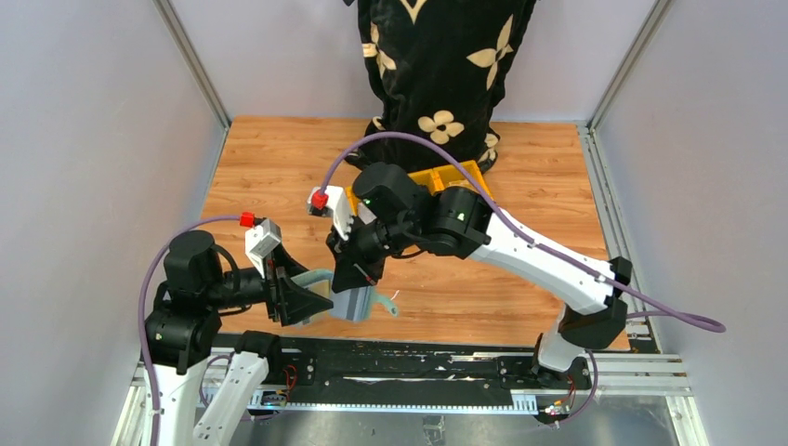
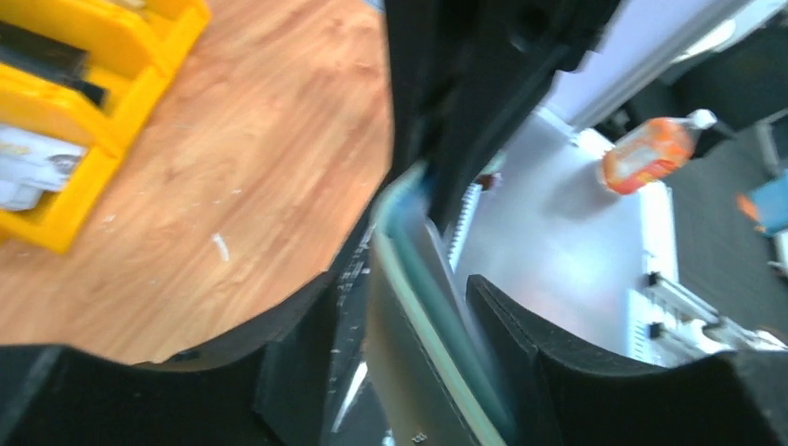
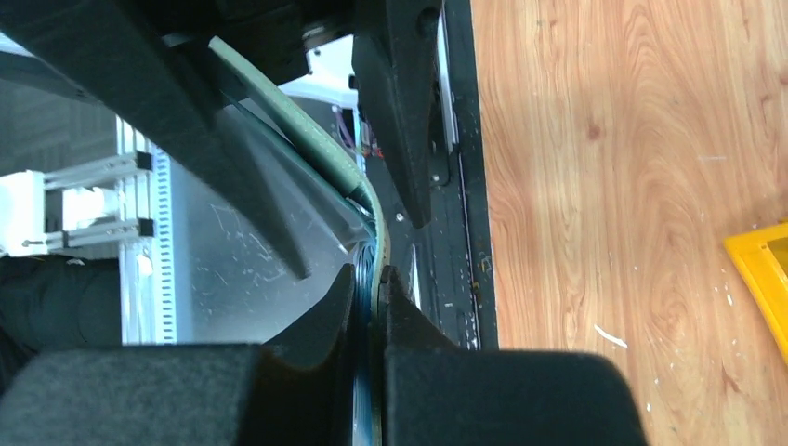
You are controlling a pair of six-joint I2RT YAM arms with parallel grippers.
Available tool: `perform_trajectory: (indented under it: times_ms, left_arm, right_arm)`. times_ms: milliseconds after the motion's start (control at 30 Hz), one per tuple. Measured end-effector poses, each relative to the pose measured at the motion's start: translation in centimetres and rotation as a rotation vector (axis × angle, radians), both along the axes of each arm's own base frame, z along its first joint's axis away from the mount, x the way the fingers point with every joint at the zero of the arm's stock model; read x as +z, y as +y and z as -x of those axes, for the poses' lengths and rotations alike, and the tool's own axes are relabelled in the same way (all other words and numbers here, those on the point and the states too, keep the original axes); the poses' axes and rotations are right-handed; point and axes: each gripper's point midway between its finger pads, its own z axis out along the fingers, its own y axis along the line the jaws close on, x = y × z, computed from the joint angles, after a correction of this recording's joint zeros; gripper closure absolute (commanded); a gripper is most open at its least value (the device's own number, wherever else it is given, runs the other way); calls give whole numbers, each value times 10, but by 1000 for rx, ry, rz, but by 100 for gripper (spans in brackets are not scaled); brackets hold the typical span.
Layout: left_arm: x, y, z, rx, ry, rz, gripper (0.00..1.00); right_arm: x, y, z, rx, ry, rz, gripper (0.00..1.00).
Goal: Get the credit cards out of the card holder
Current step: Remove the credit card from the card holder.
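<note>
Left hand (image 1: 314, 303) closes around card holder that right hand (image 1: 351, 279) pinches aloft; opposing tugs could slip it free.

Soft, even overhead light keeps the top view bright and sharp, with faint shadows on the orange-brown wood-grain desk (image 1: 279, 158) toward 6 o'clock. The left wrist view is motion-smeared and washed pale at 3 o'clock. The right wrist view shows crisp grain, but the right hand (image 3: 369, 274) at 6 o'clock is soft.

The right pincer (image 3: 372, 283) pinched the teal holder's (image 3: 297, 121) edge, with wooden worktop (image 3: 604, 186) and a yellow bin (image 3: 764, 269) corner at right.
</note>
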Motion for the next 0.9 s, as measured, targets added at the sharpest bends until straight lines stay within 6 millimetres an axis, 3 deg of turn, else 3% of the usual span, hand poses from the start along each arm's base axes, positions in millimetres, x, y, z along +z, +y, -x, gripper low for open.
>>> perform_trajectory:
  times_ms: [100, 267, 533, 767, 833, 900]
  left_arm:
    - [-12, 6, -10, 52, -46, -65, 53]
    - [-23, 11, -15, 66, -73, -123, 55]
    - [-17, 3, 3, -37, -10, -60, 39]
    - [-9, -2, 17, -111, 36, -5, 61]
    - [-8, -2, 20, -119, 33, 1, 60]
    - [-7, -2, 22, -126, 31, 7, 50]
  right_arm:
    - [-12, 0, 7, 20, -22, 72, 100]
    - [-24, -9, 13, 40, -36, 127, 100]
    - [-26, -26, 28, 100, -16, 107, 100]
    - [-21, -26, 35, 141, 7, 49, 100]
    - [-21, -28, 35, 146, 17, 33, 100]
    - [-19, -30, 35, 149, 29, 9, 100]
